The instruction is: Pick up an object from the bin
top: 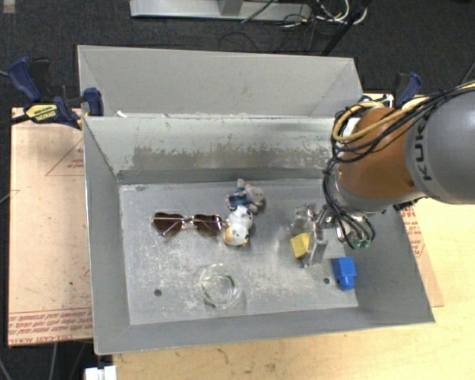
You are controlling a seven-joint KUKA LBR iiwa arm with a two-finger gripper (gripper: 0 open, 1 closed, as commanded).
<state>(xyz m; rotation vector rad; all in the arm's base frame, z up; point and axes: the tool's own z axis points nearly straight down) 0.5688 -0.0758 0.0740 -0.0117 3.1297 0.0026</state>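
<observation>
In the camera view the arm (453,145) comes in from the right over the rim of the grey metal bin (103,236), its thick grey link lying nearly level and ending in a rounded orange cover (372,165) that turns downward toward the bin floor. Yellow and black cables (362,119) loop over the top of that cover, and more thin wires hang beneath it. The gripper (313,245) points down into the right half of the floor, low over or on the metal, with a small yellow thing (300,245) right against its left side. Whether the gripper is open or closed, or has any hold of that yellow piece, cannot be told from here. A blue block (344,273) lies just beside it, toward the near right corner. Farther left, well apart, are a small white and blue toy figure (239,216), a pair of sunglasses (187,225) with tinted lenses, and a clear glass (220,285) near the front wall. The only writing that reads is black lettering on the grey link, of which "KU" shows.
</observation>
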